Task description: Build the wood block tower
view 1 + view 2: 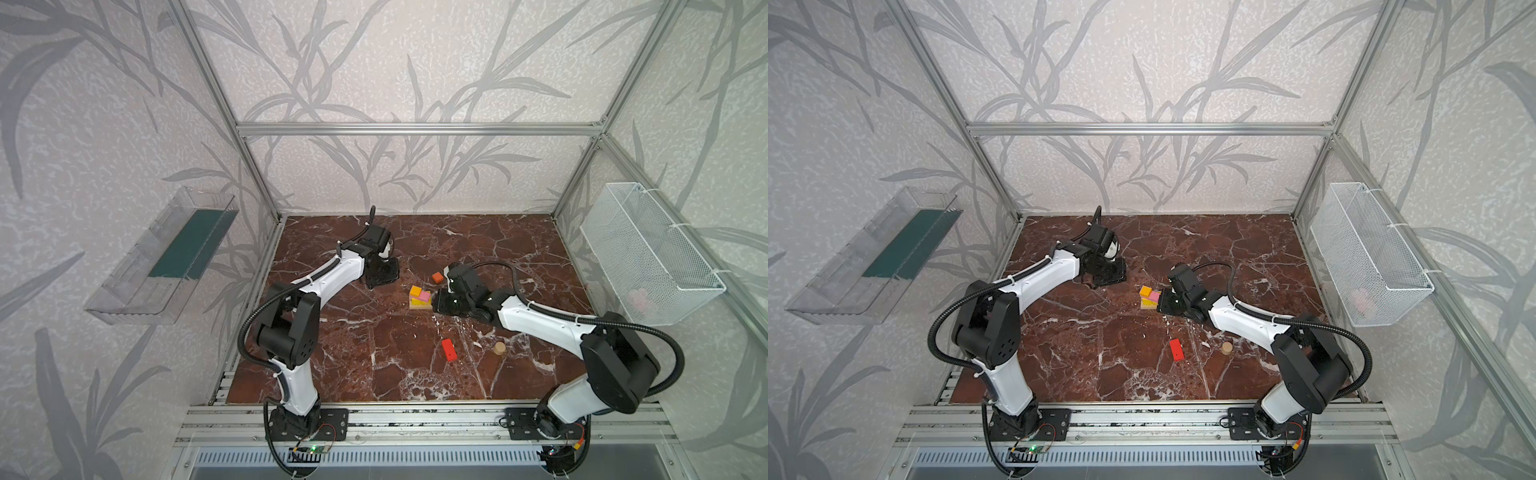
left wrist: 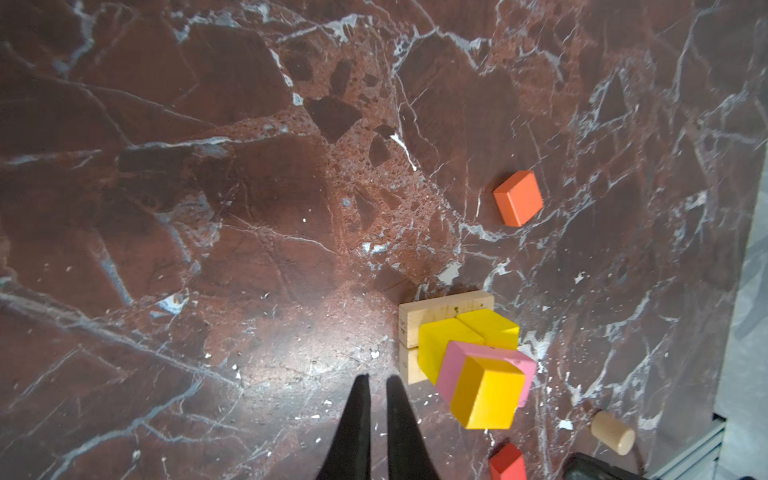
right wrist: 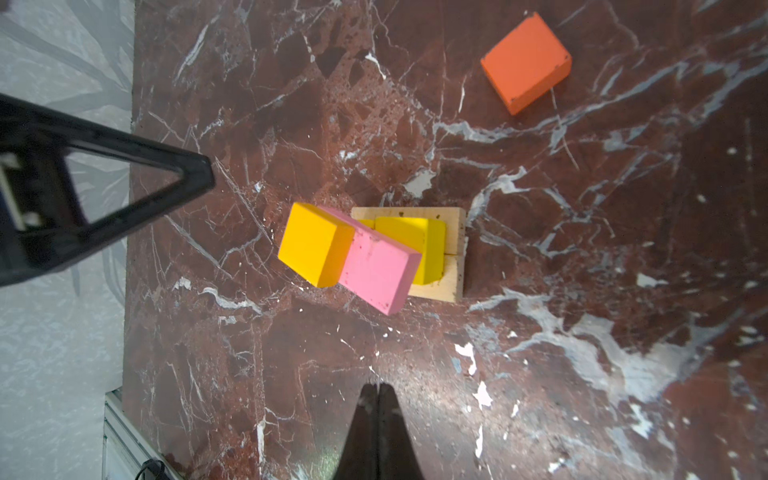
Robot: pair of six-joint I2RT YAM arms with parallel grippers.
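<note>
The tower (image 1: pixel 419 298) (image 1: pixel 1151 297) stands mid-table. Its base is tan planks (image 2: pixel 415 320) (image 3: pixel 455 249), with yellow cubes (image 2: pixel 490 328) (image 3: pixel 424 245) on them. Above sit a skewed pink brick (image 2: pixel 453 365) (image 3: pixel 378 270) and an orange-yellow cube (image 2: pixel 486 392) (image 3: pixel 311 245) on top of it. My left gripper (image 1: pixel 384 278) (image 2: pixel 377 380) is shut and empty, just left of the tower. My right gripper (image 1: pixel 435 306) (image 3: pixel 378 386) is shut and empty, just right of the tower. Loose on the table are an orange-red cube (image 1: pixel 436 277) (image 3: pixel 525 62), a red brick (image 1: pixel 449 349) (image 1: pixel 1177 349) and a tan cylinder (image 1: pixel 499 348) (image 1: pixel 1227 347).
A white wire basket (image 1: pixel 648 253) hangs on the right wall. On the left wall hangs a clear plastic tray (image 1: pixel 166 257). An aluminium rail (image 1: pixel 415 415) carrying both arm bases borders the marble table's front edge.
</note>
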